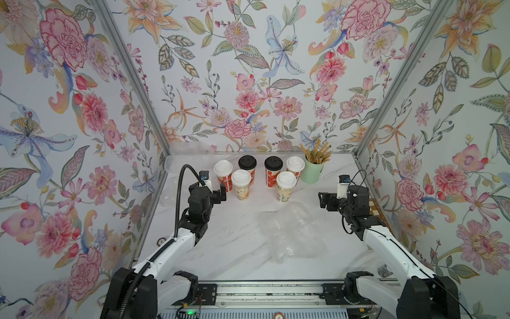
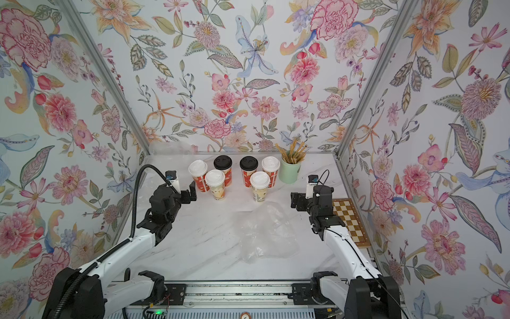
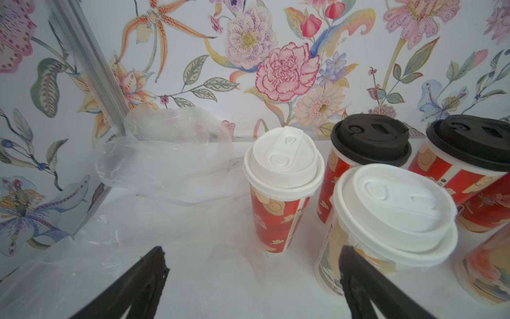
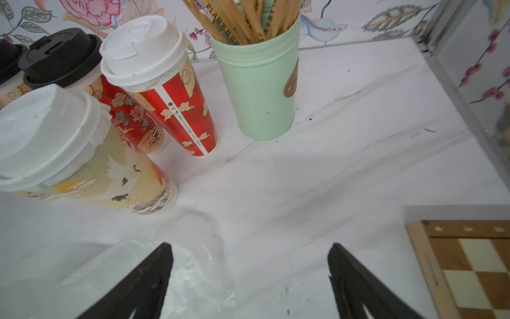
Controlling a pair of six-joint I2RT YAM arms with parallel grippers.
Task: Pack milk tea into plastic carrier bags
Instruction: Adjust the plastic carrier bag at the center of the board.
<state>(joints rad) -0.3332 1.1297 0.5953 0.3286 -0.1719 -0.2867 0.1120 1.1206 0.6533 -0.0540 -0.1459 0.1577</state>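
Observation:
Six milk tea cups stand in a cluster at the back of the white table. Four are red-orange: two white-lidded [image 1: 223,175] [image 1: 295,167] and two black-lidded [image 1: 247,165] [image 1: 273,167]. In front of them are two beige cups [image 1: 241,186] [image 1: 286,189]. A crumpled plastic carrier bag [image 1: 292,232] [image 2: 265,232] lies flat mid-table. My left gripper [image 1: 217,194] [image 3: 252,250] is open and empty, just left of the cups, with the left red cup [image 3: 278,218] ahead of it. My right gripper [image 1: 323,200] [image 4: 250,245] is open and empty, over that bag's [image 4: 193,276] right edge.
More clear plastic is bunched in the back left corner [image 3: 171,154] [image 1: 190,149] and spread along the left wall [image 1: 171,193]. A mint-green cup of brown straws [image 1: 313,171] [image 4: 262,82] stands right of the cups. A chessboard [image 2: 350,221] lies by the right wall. Flowered walls close three sides.

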